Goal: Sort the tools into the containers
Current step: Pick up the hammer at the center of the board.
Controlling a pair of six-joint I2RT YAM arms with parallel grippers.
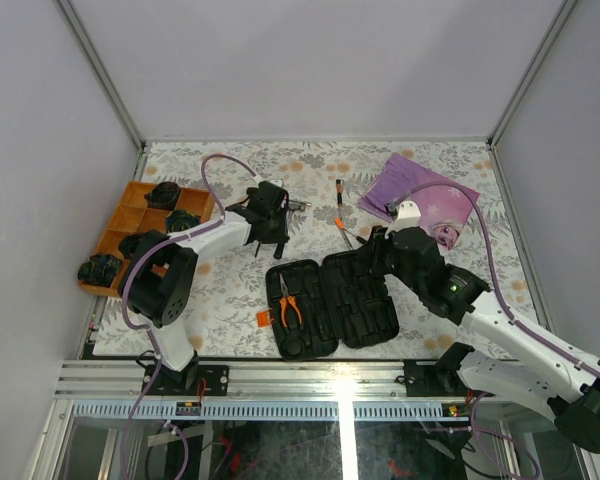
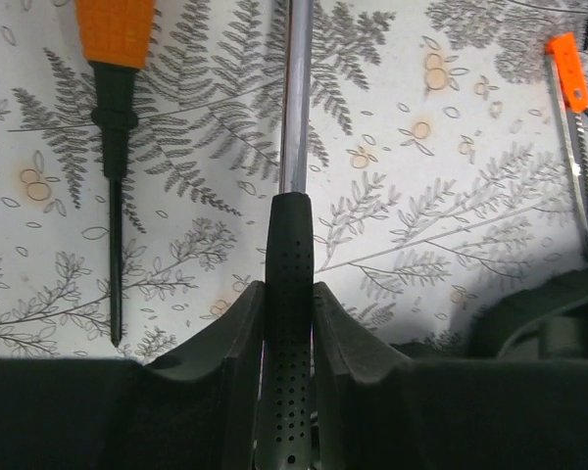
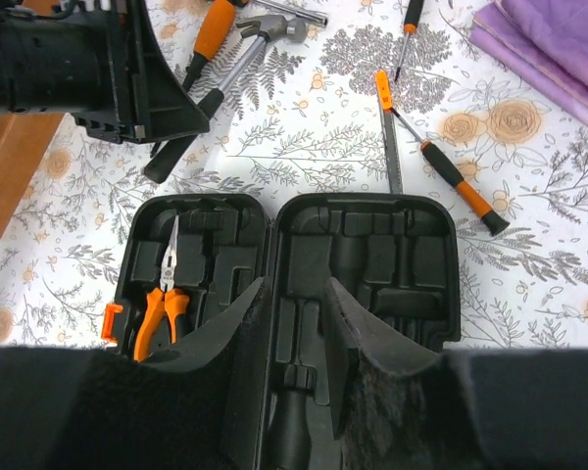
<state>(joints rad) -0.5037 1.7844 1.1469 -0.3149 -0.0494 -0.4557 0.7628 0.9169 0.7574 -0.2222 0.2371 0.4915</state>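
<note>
My left gripper (image 2: 287,294) is shut on the black perforated grip of the hammer (image 2: 294,108), whose steel shaft runs away from me over the patterned cloth. In the top view the left gripper (image 1: 272,215) sits at the middle back of the table. The black case (image 1: 330,305) lies open and flat near the front, with orange-handled pliers (image 3: 162,304) in its left half. Over the case's back right corner my right gripper (image 3: 294,294) hovers open, holding nothing. An orange-and-black screwdriver (image 2: 113,147) lies left of the hammer, and another screwdriver (image 3: 461,186) lies behind the case.
An orange divided tray (image 1: 117,232) with black lumps stands at the left edge. A purple cloth (image 1: 420,195) lies at the back right. A narrow steel tool with an orange end (image 3: 387,127) lies just behind the case. White walls enclose the table.
</note>
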